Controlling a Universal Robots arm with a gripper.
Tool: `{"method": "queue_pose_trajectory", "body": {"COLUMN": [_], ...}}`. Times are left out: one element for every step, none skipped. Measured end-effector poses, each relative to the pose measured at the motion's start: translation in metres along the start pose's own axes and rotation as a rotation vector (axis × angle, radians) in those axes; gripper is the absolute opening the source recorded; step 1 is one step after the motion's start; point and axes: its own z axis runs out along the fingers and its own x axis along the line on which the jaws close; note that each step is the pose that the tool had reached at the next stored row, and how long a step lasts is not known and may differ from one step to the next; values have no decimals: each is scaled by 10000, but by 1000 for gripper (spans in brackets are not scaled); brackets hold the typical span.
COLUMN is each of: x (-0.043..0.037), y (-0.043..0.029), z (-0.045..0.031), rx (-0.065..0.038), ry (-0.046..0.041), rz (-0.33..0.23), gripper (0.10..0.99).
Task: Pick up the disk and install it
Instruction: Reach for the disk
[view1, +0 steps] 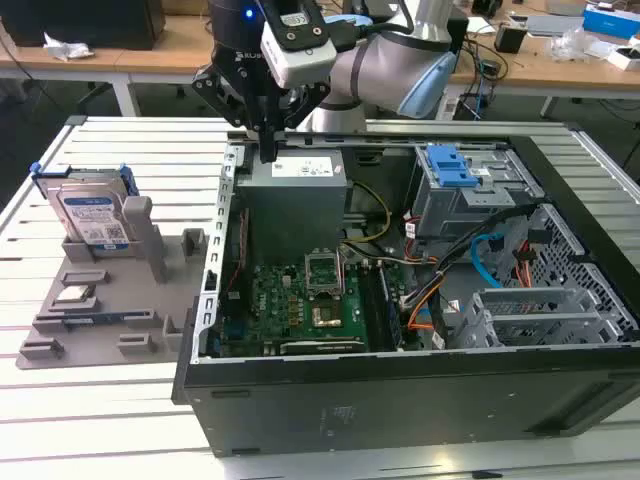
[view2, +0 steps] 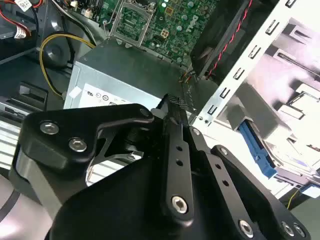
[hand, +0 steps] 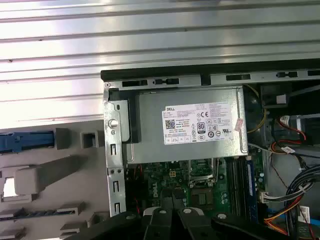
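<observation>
Blue-bracketed disk (view1: 92, 215) untouched near surface (view1: 100, 440) edge.
Empty tool (view1: 268, 152) pinched together (over case (view1: 400, 400)); unopened, could topple disk.

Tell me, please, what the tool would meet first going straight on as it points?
The tool would probably meet the grey power supply, near its edge beside the case wall; depth is unclear.

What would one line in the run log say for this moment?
gripper: shut, empty, above power supply | disk: upright in gray holder, untouched
</observation>
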Motion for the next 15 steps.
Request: {"method": "queue_pose_trajectory", "body": {"x": [13,28,47,59,69,79,92,115,137,166,196,215,232,248,270], "y": [-1,-2,-4,-4,-5,-6,-7,-9,-10,-12,-14,-16,-17,-18,-20], "z": [0,0,-1,-1,-2,-3,-3,-3,-3,-5,-5,-6,-6,-7,-7], "rx": [-1,-1,0,0,1,1,1,0,0,0,0,0,0,0,0], "ry": [0,-1,0,-1,0,0,0,0,0,0,0,0,-1,0,0], "rz": [1,1,0,0,1,1,1,0,0,0,1,1,1,1,0], "gripper": [106,106,106,106,106,106,106,106,106,106,106,106,106,106,106]}}
